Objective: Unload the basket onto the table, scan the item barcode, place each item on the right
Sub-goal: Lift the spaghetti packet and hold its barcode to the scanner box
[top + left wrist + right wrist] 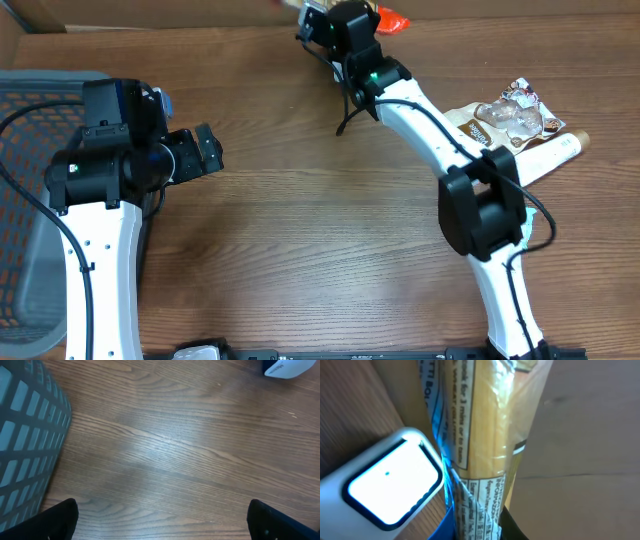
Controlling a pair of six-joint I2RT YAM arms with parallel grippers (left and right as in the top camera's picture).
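Two arms work over a wooden table (pixel 300 230) in the overhead view. At the left edge stands a grey mesh basket (pixel 30 100), and the left arm covers so much of it that we cannot tell what lies inside. The left gripper (pixel 205 150) hangs just beside the basket over bare wood, its jaws spread wide with nothing between them. The right gripper (pixel 320 25) is stretched to the far edge of the table, with an orange piece (pixel 390 18) poking out beside it; from here we cannot tell what that is. Near the right arm's elbow lie crinkled snack bags (pixel 505 115) and a pale tube (pixel 550 155) touching them. From the left wrist we see the basket's mesh wall at the left, open wood grain in the middle, and the two dark fingers (pixel 60 520) far apart in the bottom corners. A white and blue object (pixel 287 367) sits at the far top right. From the right wrist, we see a clear pasta packet (pixel 480 435), printed along its side, running upright from the closed jaws that clamp it. Just beside it on the left is the white scanner (pixel 395 485), its window glowing and blue light falling on the packet's edge.
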